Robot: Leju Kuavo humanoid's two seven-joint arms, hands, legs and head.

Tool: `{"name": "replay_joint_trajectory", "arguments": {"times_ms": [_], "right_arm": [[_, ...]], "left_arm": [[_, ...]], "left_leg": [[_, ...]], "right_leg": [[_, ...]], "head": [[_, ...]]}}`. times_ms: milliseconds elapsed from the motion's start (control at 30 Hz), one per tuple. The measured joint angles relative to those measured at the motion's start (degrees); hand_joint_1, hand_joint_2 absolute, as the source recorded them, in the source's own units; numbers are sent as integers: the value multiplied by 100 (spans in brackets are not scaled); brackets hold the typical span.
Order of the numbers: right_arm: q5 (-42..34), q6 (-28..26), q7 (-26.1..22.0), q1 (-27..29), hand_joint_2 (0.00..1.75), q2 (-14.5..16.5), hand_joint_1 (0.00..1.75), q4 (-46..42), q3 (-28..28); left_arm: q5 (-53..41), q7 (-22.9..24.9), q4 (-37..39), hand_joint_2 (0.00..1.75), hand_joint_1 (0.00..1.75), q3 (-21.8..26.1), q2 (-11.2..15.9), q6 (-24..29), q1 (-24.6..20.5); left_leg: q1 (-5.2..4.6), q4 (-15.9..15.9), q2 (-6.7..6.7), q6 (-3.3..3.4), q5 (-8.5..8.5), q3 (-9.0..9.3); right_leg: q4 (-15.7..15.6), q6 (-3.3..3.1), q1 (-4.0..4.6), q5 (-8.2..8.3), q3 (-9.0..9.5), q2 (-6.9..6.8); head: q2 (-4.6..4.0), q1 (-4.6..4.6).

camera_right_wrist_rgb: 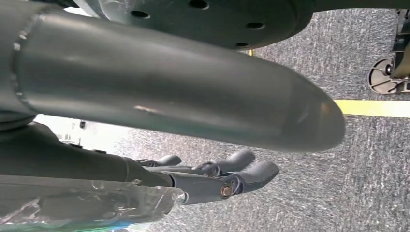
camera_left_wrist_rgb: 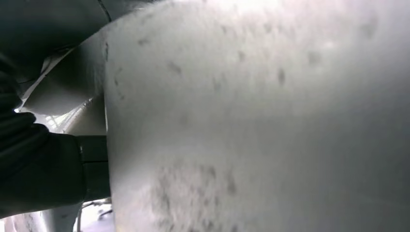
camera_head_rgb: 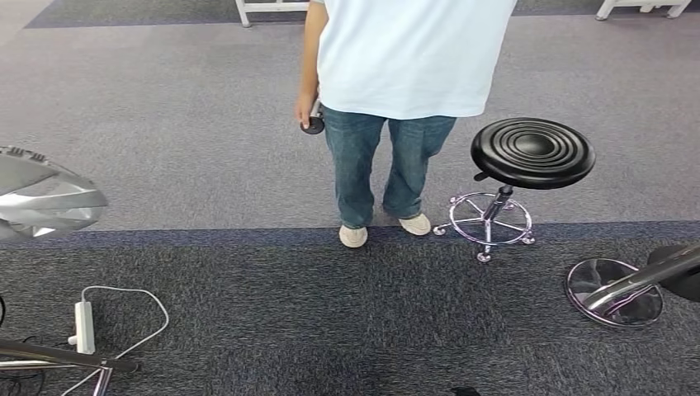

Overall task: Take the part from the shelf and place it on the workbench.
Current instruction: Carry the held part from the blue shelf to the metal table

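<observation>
Head view faces a person (camera_head_rgb: 404, 58) and a black stool (camera_head_rgb: 532, 153) on grey carpet (camera_head_rgb: 206, 124). Close in the left wrist view, a pale grey surface (camera_left_wrist_rgb: 251, 121) lies right against the left hand (camera_left_wrist_rgb: 34, 169). It is probably the part, so the left hand is much the nearer, but it is too close and blurred to tell whether the fingers are clamped on it, which way it points or how its long axis runs. The right hand (camera_right_wrist_rgb: 212, 176) hangs over the carpet, its dark fingers (camera_right_wrist_rgb: 241, 159) stretched out and holding nothing.
</observation>
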Motion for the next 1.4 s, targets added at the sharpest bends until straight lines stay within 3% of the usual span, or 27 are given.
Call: {"name": "replay_joint_trajectory", "arguments": {"times_ms": [233, 567, 867, 1400], "right_arm": [[57, 0, 0, 44, 0, 0, 0, 2, 0], [108, 2, 0, 48, 0, 0, 0, 2, 0], [184, -3, -1, 60, 0, 8, 0, 4, 1], [268, -33, 0, 79, 0, 15, 0, 7, 3]], "left_arm": [[170, -109, 1, 175, 175, 1374, 76, 0, 1298], [92, -108, 1, 175, 175, 2221, 11, -77, 2046], [-355, -594, -62, 175, 175, 3643, -735, -408, 2797], [-1473, -1519, -379, 175, 175, 5759, -1906, -1214, 2906]], "left_leg": [[2, 0, 10, -8, -7, -6], [1, 0, 8, -8, -6, -8], [2, 0, 9, -5, -15, -9], [1, 0, 9, 2, -21, -5]], "right_leg": [[-1, -8, 0, -7, -11, 4], [-1, -9, 1, -1, -6, 5], [-3, -11, 3, -8, -9, 4], [-3, -11, 3, -10, -3, 5]], "head": [[0, -1], [0, 0], [0, 1], [0, 0]]}}
